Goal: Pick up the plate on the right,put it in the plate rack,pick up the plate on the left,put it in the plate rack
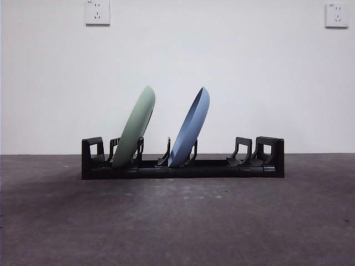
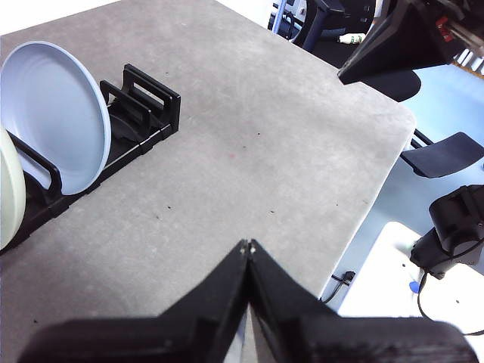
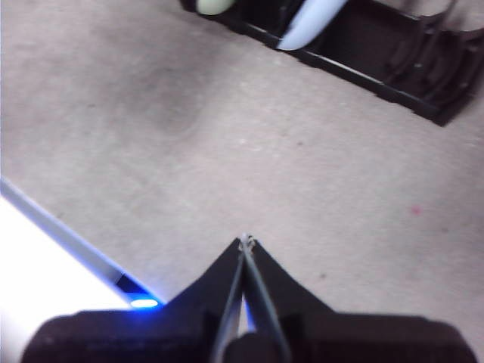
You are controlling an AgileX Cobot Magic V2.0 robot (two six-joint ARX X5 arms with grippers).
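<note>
Black plastic plate rack [image 1: 183, 166] stands on the grey table [image 1: 177, 221], holding a green plate [image 1: 135, 127] and a blue plate [image 1: 190, 128], both leaning. Left gripper [image 2: 248, 246] and right gripper [image 3: 246, 240] are well apart from it, jaws pressed together, holding nothing. The wrist views cut off the green plate.

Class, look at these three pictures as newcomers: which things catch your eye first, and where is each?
Two plates stand tilted in the long black plastic plate rack on the grey table: a pale green round plate toward one end and a light blue round plate near the middle. Both end effectors, left and right, are shut above bare tabletop, apart from the rack.
</note>
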